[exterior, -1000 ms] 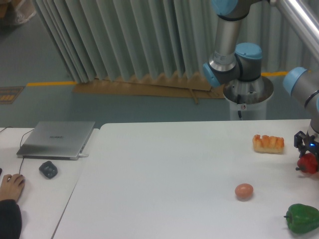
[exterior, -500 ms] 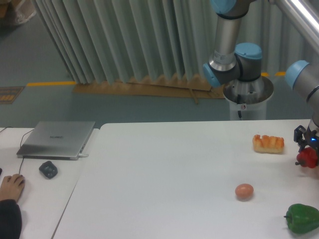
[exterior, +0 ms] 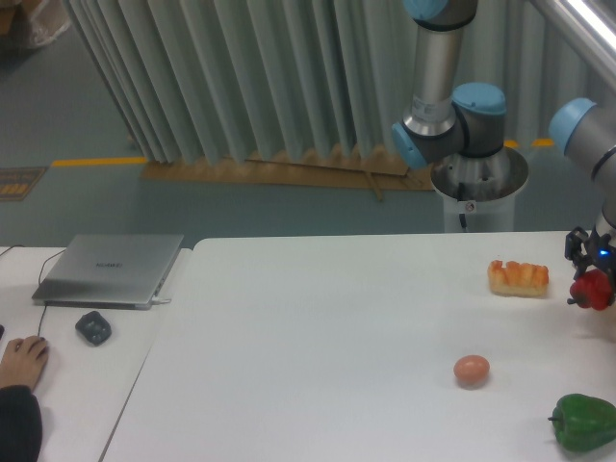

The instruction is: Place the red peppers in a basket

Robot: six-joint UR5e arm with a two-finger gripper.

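At the right edge of the camera view my gripper (exterior: 593, 285) is shut on the red pepper (exterior: 595, 291), which hangs a little above the white table (exterior: 318, 337). The pepper is glossy and partly cut off by the frame's edge. No basket shows in this view.
A green bell pepper (exterior: 583, 422) lies at the front right corner. A pinkish-tan egg (exterior: 472, 370) sits left of it. An orange bread-like piece (exterior: 518, 277) lies just left of the gripper. On a side table are a laptop (exterior: 111, 269), a mouse (exterior: 93, 328) and a person's hand (exterior: 19, 361).
The gripper has risen with the red pepper, which now hangs higher than one second ago. Nothing else on the table has moved.
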